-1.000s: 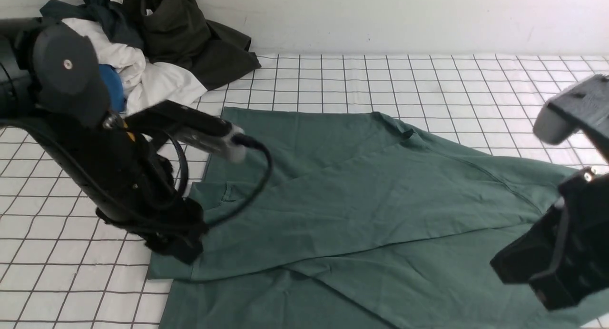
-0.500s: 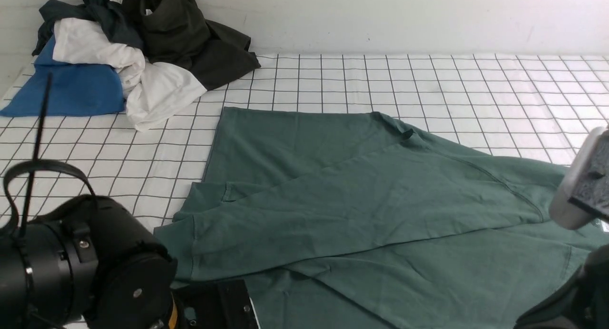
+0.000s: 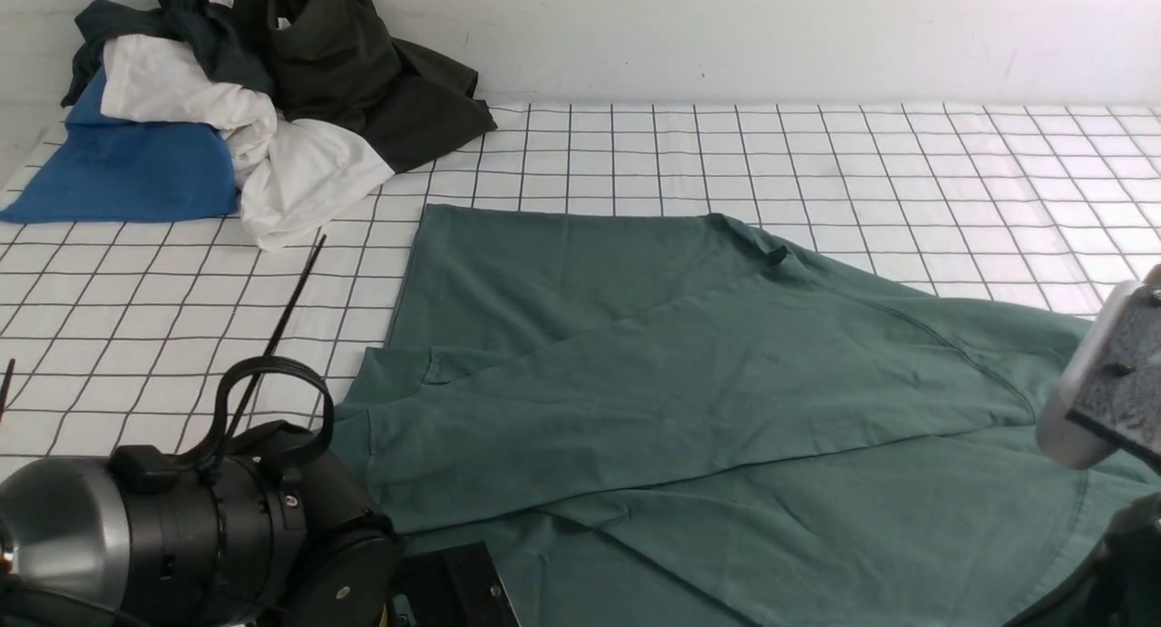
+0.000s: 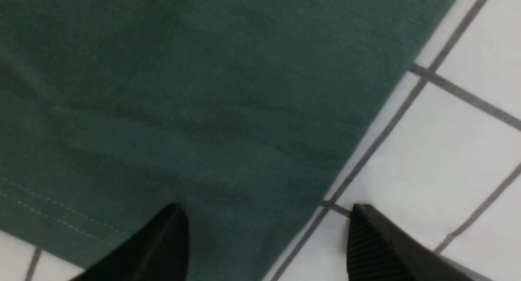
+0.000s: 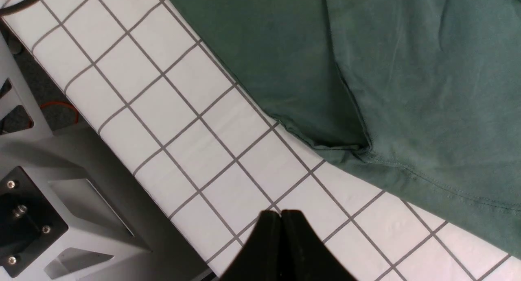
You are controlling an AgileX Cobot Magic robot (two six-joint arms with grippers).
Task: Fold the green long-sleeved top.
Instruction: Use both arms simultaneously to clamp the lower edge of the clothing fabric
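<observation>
Presently, the green long-sleeved top [image 3: 689,382] lies flat mid-counter [image 3: 816,146] with one sleeve laid across the body, cuff toward the robot's left. Long axis looks roughly left–right; neck end not identifiable. Left end effector [image 4: 264,240] gapes wide and empty, straddling the fabric edge by a stitched hem, probably lining up a pinch. Right end effector [image 5: 281,228] is closed and empty over bare counter just beside the top.

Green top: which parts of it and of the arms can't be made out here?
- Front view: the green top's near-left corner is hidden behind the left arm; its near edge is cut off by the frame's bottom.
- Front view: its right end is covered by the right arm.
- Front view: neither pincer shows.
- Left wrist view: the open left pincer straddles the cloth's edge, but contact with the cloth is unclear; picture soft.
</observation>
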